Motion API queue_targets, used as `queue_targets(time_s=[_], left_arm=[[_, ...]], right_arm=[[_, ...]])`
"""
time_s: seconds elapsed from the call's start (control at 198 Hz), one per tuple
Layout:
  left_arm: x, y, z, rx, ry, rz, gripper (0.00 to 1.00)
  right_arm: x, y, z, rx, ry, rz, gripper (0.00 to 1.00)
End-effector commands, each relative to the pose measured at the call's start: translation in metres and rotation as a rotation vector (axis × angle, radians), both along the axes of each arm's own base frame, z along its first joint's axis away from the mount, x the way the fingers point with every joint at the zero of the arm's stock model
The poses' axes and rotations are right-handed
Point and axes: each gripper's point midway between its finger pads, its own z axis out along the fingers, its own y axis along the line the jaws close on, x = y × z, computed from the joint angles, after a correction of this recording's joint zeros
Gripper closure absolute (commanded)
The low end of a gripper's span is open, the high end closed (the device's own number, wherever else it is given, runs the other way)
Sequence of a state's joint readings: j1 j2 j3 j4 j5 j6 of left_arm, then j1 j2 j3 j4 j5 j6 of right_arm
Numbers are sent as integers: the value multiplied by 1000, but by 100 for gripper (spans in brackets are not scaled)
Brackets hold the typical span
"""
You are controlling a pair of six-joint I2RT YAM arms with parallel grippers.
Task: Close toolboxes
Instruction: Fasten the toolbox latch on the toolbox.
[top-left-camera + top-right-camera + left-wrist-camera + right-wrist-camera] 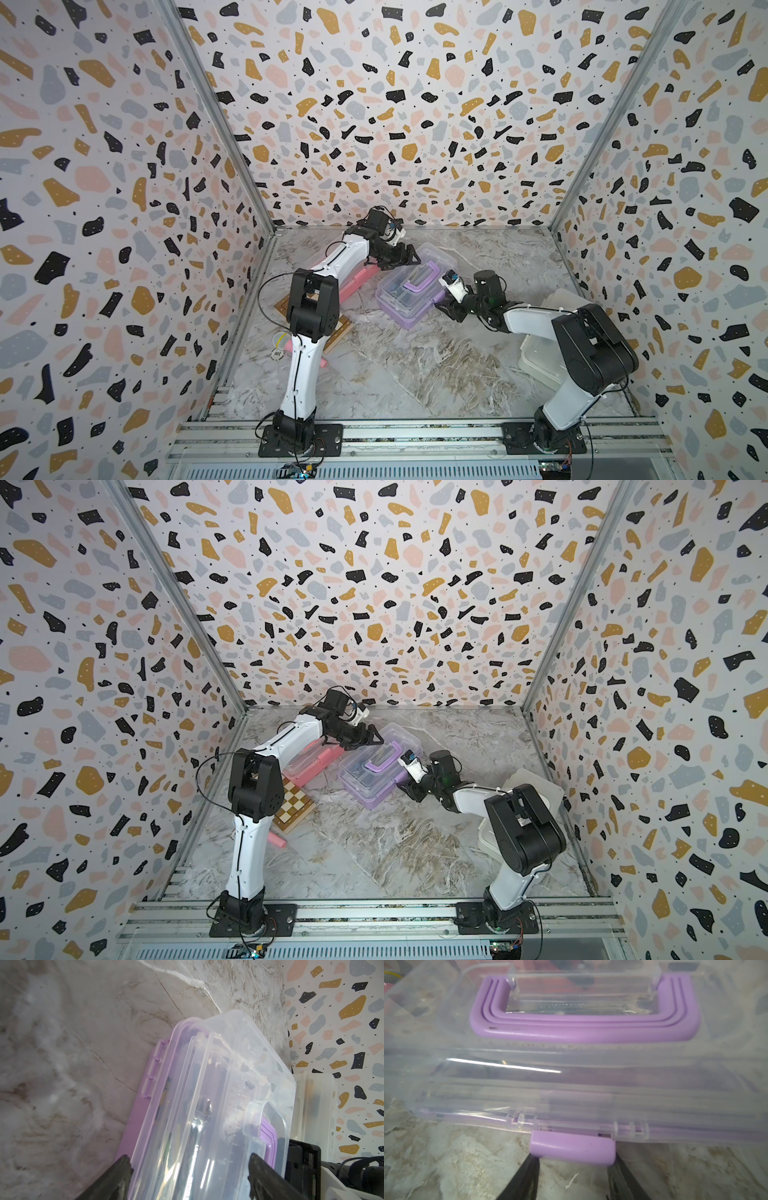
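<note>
Evidently the left pincer [405, 258], spread astride the lid [228, 1084] of the purple toolbox [409, 305] at 11 o'clock, steadies it while the right pincer [575, 1160], at 4 o'clock, pinches the latch [572, 1147].

Three toolboxes are shown on the worktop [415, 374]. The purple box [409, 299], seen in both top views, is set diagonally near the middle, towards the back. Its clear lid [218, 1084] is lowered onto the purple base, the handle [583, 1028] is folded flat on the lid, and the latch [572, 1150] projects below the front rim. Whether it is fastened cannot be told. The pink box [318, 764] is placed just left of the purple one and is largely hidden, with a clear cover seen over a pink base. The white box [538, 359] is set well apart at the right edge and is mostly hidden. Its translucent top [311, 1101] appears to be raised.
</note>
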State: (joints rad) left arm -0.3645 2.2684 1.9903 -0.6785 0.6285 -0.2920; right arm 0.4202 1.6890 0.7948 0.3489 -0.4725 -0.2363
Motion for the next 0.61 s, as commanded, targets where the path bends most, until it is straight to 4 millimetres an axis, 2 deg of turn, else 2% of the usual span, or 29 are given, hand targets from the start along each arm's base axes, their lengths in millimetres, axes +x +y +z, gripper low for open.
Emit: queue_targets(time_s=[0.0, 0.121, 0.601], left_arm=[[-21, 6, -24, 60, 85, -24, 14], [-24, 6, -28, 68, 93, -32, 15], [-51, 7, -54, 161, 141, -72, 16]], right_arm=[[7, 4, 28, -9, -70, 16, 64], [8, 6, 35, -12, -76, 18, 64], [19, 14, 40, -51, -8, 25, 66]])
